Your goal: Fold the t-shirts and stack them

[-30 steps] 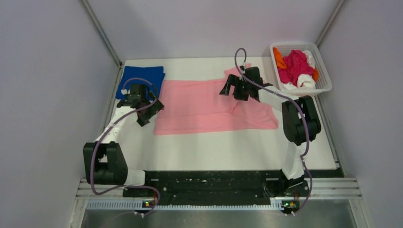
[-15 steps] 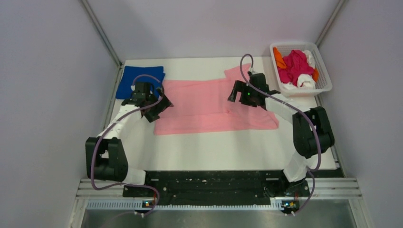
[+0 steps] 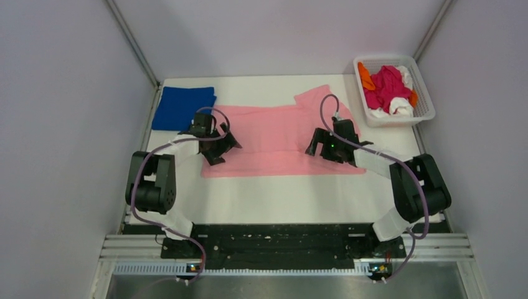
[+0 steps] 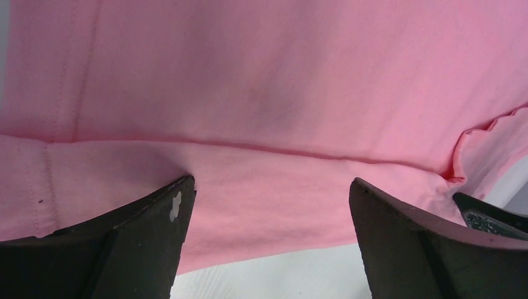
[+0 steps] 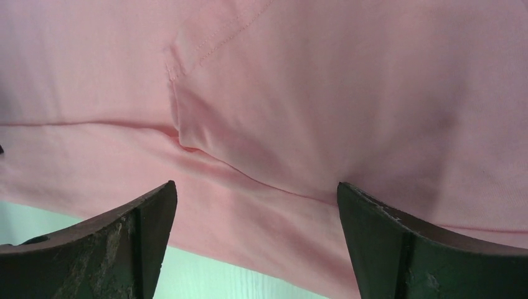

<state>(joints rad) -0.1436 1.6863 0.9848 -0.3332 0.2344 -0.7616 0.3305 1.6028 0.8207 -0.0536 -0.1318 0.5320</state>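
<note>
The light pink t-shirt lies partly folded across the middle of the white table. It fills the left wrist view and the right wrist view. A royal blue t-shirt lies folded at the back left. My left gripper is open and empty, low over the pink shirt's near left edge. My right gripper is open and empty, low over the shirt's near right part. Magenta, orange and white shirts sit bunched in the basket.
The white lattice basket stands at the back right corner. Metal frame posts rise at the back corners beside grey walls. Bare white table stretches between the pink shirt and the arm bases.
My right gripper has moved toward me, from the pink shirt's far part toward its near edge, and my left gripper has moved right, over the shirt's left part. The shirt's back right sleeve now lies flat and uncovered.
</note>
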